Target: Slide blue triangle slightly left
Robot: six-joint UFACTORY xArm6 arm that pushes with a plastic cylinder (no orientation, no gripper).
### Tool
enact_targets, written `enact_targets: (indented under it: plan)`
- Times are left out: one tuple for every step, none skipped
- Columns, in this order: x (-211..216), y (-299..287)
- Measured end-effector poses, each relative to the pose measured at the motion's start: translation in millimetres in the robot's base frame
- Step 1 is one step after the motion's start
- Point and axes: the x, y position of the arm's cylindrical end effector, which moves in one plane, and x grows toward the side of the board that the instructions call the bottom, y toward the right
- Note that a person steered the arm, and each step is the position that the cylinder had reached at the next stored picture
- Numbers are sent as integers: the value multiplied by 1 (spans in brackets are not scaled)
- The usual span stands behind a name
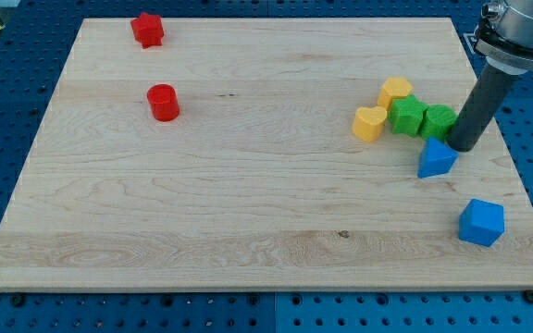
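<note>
The blue triangle [436, 159] lies on the wooden board [248, 185] at the view's right. My tip [461, 148] stands just to the triangle's upper right, touching or nearly touching it. The dark rod rises from there toward the view's top right corner.
Two green blocks [406, 116] [439, 120] sit just above the triangle, with a yellow heart [370, 123] and a yellow block [395, 92] to their left. A blue cube [481, 222] lies lower right. A red cylinder [163, 102] and a red star [146, 30] are at upper left.
</note>
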Motion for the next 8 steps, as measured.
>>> enact_targets:
  plan:
    - [15, -10]
    - [33, -10]
    - [33, -20]
    - [19, -21]
    - [17, -31]
    - [21, -36]
    - [33, -36]
    - [43, -41]
